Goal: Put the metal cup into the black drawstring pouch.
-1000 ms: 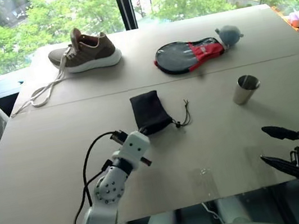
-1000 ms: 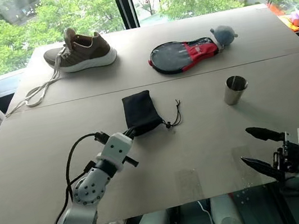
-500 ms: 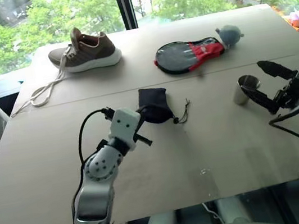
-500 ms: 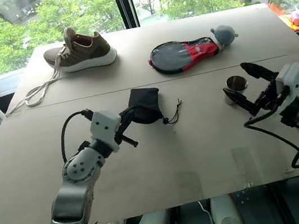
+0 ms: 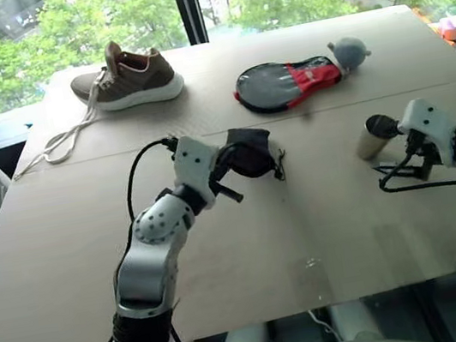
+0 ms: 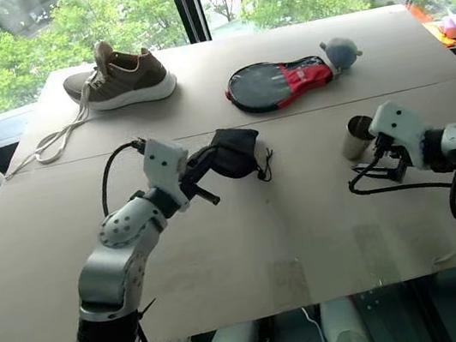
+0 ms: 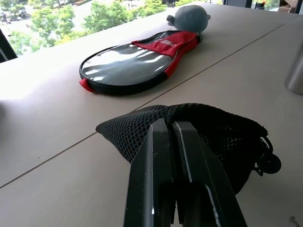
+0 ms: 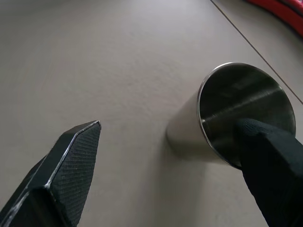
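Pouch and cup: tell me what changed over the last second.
The left hand, shut on the black drawstring pouch, lifted it off the table. The right hand, open, swung forward to the metal cup, one finger at its rim. The cup, shoe and paddle case stayed put.

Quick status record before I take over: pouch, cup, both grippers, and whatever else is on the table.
black drawstring pouch: pinched by the left gripper, lifted off the table
left gripper: shut on the pouch fabric
metal cup: upright on the table, empty
right gripper: open, one finger over the cup's rim, the other beside the cup, not closed on it
cup in pouch: not yet
other items: brown shoe, black-and-red paddle case, grey plush, all at the far side
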Motion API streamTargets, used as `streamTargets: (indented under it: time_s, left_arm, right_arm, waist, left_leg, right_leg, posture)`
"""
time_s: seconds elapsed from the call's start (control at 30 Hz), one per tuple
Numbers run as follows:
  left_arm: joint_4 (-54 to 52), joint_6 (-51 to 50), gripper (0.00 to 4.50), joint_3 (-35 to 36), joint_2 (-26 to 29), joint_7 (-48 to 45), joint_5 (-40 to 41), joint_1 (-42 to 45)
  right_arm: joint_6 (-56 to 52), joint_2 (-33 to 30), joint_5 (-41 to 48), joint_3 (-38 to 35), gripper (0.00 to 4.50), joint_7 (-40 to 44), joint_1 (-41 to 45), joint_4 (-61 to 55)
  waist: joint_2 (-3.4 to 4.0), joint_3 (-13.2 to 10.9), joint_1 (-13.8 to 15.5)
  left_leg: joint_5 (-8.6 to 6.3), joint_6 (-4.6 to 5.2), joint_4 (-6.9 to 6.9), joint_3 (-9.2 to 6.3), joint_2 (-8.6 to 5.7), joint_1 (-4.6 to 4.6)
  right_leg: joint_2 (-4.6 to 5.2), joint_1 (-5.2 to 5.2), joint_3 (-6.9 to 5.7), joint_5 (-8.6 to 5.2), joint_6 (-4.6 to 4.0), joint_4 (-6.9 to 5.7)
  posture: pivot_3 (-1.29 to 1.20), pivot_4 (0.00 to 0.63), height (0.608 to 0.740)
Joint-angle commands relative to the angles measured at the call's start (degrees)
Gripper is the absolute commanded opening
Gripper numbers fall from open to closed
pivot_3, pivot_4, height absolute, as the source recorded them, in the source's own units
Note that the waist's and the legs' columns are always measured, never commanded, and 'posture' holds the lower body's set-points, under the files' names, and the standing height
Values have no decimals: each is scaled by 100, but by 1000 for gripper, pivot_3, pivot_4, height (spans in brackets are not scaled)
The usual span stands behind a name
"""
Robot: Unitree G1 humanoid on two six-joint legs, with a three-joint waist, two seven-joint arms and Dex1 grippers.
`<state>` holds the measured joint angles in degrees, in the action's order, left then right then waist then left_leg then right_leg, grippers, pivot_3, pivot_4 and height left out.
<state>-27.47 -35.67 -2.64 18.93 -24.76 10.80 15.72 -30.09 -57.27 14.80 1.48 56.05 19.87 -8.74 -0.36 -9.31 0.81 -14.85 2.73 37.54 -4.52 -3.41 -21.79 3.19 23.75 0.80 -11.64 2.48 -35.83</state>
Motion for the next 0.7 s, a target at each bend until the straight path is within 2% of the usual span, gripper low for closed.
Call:
streamTargets:
  time_s: [0.03, 0.13, 0.23, 0.27, 0.33, 0.43, 0.6, 0.7]
  left_arm:
    - [-87, -178, 0, 233, 89, -54, 244, 108]
    - [-145, -361, 0, 322, 129, -76, 408, 123]
    - [-141, -521, 0, 374, 106, -47, 556, 153]
    - [-136, -560, 0, 392, 95, -29, 602, 147]
    - [-128, -633, 0, 406, 68, -78, 768, 167]
    - [-36, -730, 0, 402, -33, -42, 945, 233]
    - [142, -849, 0, 383, -222, 47, 1110, 332]
    - [303, -1075, 0, 520, -281, 48, 1320, 575]
  right_arm:
    - [313, -77, -283, 215, 3647, 246, 77, 268]
    - [558, -105, -469, 286, 2552, 369, 133, 431]
    - [798, -147, -653, 327, 1219, 519, 154, 580]
    - [840, -153, -692, 329, 579, 552, 152, 598]
    - [1000, -209, -833, 375, 68, 596, 166, 691]
    - [1218, -261, -1001, 405, 68, 653, 153, 804]
    - [1141, 19, -827, 114, 68, 448, 317, 730]
    - [743, 565, -4, -203, 68, 371, 745, 61]
  waist:
    - [-1, 0, -2]
    - [-9, 3, -8]
    - [-17, 5, -3]
    - [-17, 3, -3]
    - [-17, 4, -4]
    - [-28, -1, -2]
    - [-29, -2, -5]
    - [-30, -4, -21]
  left_leg:
    - [0, 0, 0, 0, 0, 0]
    - [3, -6, 1, 2, 2, 1]
    - [10, -17, 1, 2, 3, 1]
    - [11, -19, 2, 2, 2, 0]
    - [15, -26, 2, 3, 2, -3]
    - [15, -27, 3, 1, 3, -2]
    - [15, -28, 3, 4, 3, 0]
    - [16, -28, 4, 4, 3, -1]
  right_leg:
    - [-1, 0, 0, 0, 0, 0]
    - [-3, 0, 1, 0, 0, 0]
    - [-3, 0, 2, 0, 0, 0]
    - [-2, 0, 2, 0, 0, 0]
    - [0, 2, 4, 0, 0, -1]
    - [0, 1, 7, 0, 0, 0]
    - [0, 1, 11, 1, 0, -1]
    - [-1, 1, 13, 1, 0, -3]
  posture:
    - [0, 150, 740]
    - [0, 150, 740]
    - [0, 150, 740]
    - [0, 150, 740]
    - [0, 150, 740]
    - [0, 150, 740]
    - [0, 150, 740]
    - [0, 150, 740]
